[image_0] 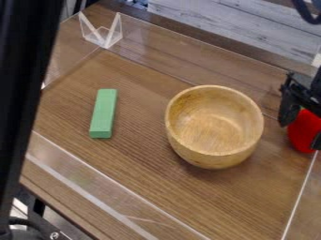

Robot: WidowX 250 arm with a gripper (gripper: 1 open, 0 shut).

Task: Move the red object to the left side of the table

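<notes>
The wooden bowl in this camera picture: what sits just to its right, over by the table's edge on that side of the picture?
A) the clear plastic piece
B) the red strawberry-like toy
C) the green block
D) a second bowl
B: the red toy lies by the right-hand edge, beside the bowl, partly hidden by the gripper's dark fingers.
</notes>
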